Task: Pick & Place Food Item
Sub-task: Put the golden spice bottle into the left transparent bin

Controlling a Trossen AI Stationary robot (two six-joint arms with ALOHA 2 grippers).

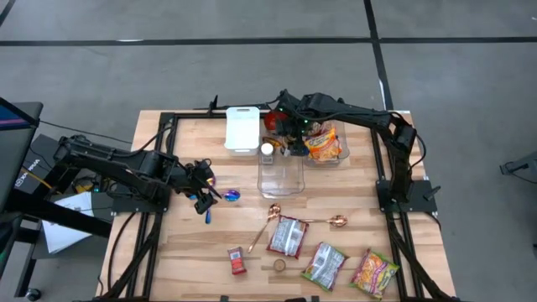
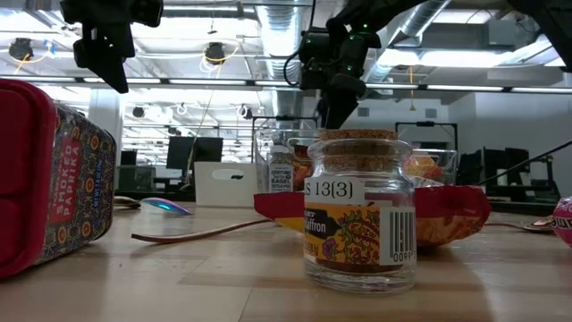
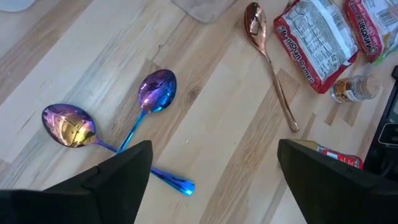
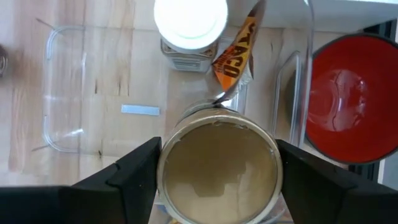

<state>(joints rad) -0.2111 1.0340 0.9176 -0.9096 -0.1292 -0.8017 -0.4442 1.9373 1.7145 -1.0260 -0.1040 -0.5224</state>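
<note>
Two arms, two grippers: left gripper (image 1: 204, 195), right gripper (image 1: 291, 137). On the surface (image 1: 352, 260): two iridescent blue spoons (image 3: 151, 96), two copper spoons (image 1: 269, 220), three flat snack packets (image 1: 288, 236) along the near edge, one orange bag (image 1: 323, 143), one red tin (image 1: 237, 260), one small cork-topped jar (image 2: 359, 213), one white-lidded shaker (image 4: 189, 25), one wide-lidded jar (image 4: 217, 168), one red bowl (image 4: 352, 98), two clear containers (image 1: 281, 174), one white container (image 1: 242, 129).

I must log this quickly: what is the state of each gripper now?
Left gripper: open, empty, above the spoons.
Right gripper: fingers around a tan-lidded jar.
</note>
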